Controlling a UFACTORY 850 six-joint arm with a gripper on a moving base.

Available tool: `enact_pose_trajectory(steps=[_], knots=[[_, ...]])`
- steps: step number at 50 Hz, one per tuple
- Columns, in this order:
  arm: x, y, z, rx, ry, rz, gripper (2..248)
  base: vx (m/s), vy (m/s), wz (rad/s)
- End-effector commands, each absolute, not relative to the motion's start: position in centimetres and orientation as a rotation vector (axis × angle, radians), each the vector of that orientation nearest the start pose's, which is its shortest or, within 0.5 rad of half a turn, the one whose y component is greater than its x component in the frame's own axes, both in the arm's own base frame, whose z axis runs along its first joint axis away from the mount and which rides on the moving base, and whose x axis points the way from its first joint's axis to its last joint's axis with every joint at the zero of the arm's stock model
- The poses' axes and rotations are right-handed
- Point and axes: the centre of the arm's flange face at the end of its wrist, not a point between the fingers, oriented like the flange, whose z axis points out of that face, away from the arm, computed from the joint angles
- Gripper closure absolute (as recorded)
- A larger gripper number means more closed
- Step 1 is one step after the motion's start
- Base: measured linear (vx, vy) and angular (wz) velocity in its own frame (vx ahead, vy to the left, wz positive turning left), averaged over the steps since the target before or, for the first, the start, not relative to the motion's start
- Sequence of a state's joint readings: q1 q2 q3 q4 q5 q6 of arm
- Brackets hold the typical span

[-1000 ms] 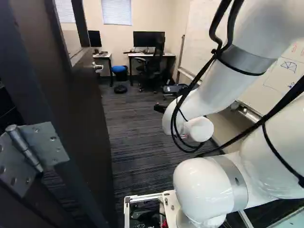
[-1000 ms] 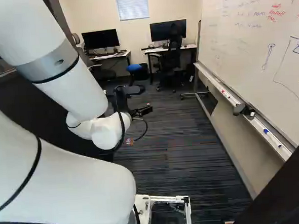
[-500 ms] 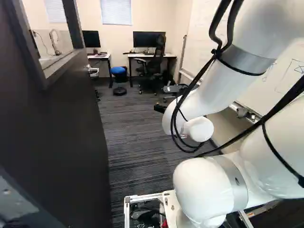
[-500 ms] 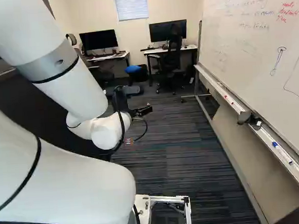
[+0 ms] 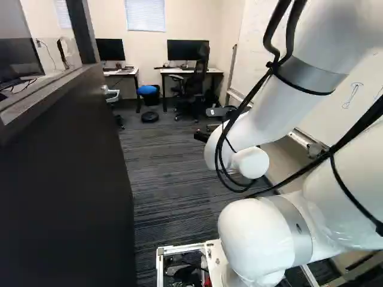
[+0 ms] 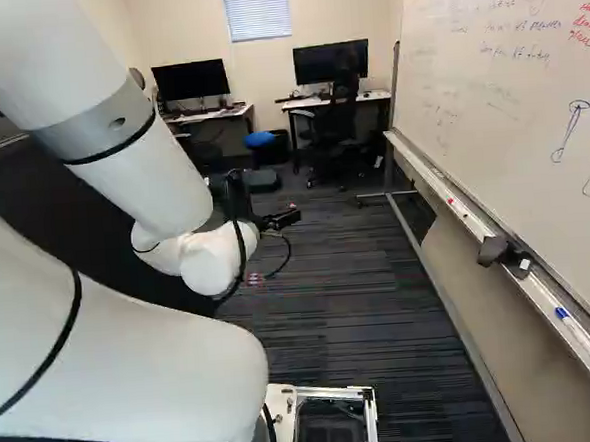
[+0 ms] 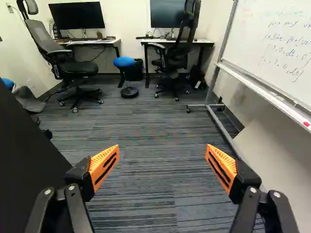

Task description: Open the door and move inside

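The tall, dark, flat-faced door with a glass pane (image 5: 66,179) stands swung open along the left of the left base view, near the base. The base has moved forward: the door's steel hinge, plain a second ago, has slipped out of that view. I take this to mean the opening is won and the moving inside is well under way. The long white whiteboard (image 6: 508,98) flanks the other side, its near end drawing closer, so the path wants to stay central. The glossy white arm (image 6: 131,331) has kept its pose over the base. Farther in stand a black office chair (image 7: 177,53) and a round blue-topped stool (image 7: 125,62) (no bother yet, I'd judge). The black two-fingered gripper (image 7: 162,149) is spread wide, nothing between its ribbed orange pads (image 7: 104,167); the door is beside it, ungripped.
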State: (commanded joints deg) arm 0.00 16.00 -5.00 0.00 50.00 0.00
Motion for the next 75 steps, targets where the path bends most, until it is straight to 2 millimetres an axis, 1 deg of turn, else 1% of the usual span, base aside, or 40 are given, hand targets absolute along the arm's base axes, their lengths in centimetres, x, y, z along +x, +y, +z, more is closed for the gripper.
enact_pose_trajectory(steps=[49,75], knots=[[27.03,0.0,36.56,-2.558,0.0,-1.824,3,0.177,0.001,-0.004],[27.03,0.0,36.56,-2.558,0.0,-1.824,3,0.215,0.002,-0.015]])
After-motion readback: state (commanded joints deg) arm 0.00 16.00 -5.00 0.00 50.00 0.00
